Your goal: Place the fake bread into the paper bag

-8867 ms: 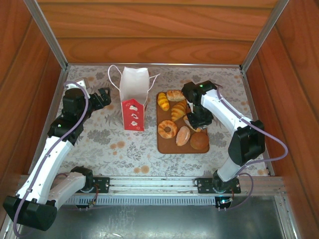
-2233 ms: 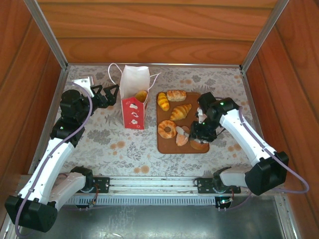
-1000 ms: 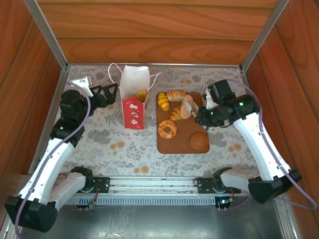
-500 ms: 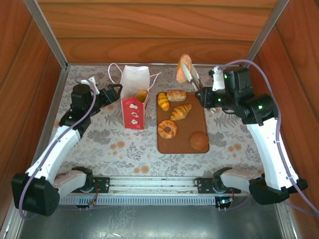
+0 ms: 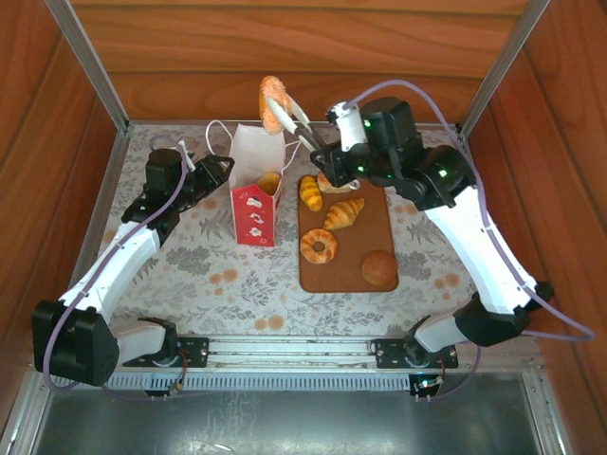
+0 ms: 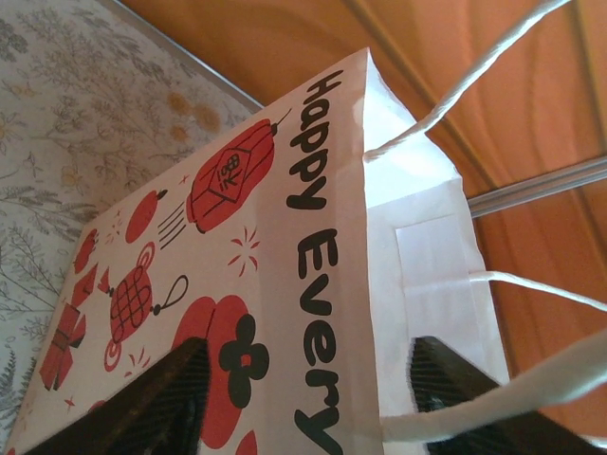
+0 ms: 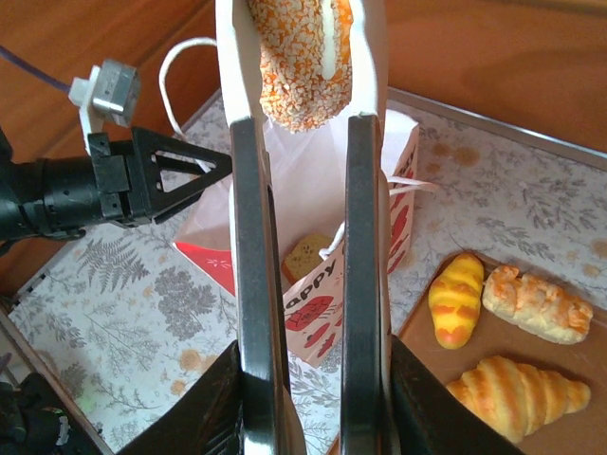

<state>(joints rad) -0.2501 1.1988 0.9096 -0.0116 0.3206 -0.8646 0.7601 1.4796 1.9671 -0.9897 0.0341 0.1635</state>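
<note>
Left end effector (image 6: 308,353) at "Happy Every" paper bag (image 6: 237,237)

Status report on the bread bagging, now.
Right claw shut on metal tongs, seeded roll raised over the paper bag. Left claw open, straddling bag corner. One pastry inside, five on board. Nothing seen blocking.

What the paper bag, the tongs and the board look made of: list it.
The paper bag looks like matte paper: sharp folds, flat print. The tongs look metal, probably: smooth grey with a sheen. The board is matte brown, perhaps wood or plastic; unclear.
</note>
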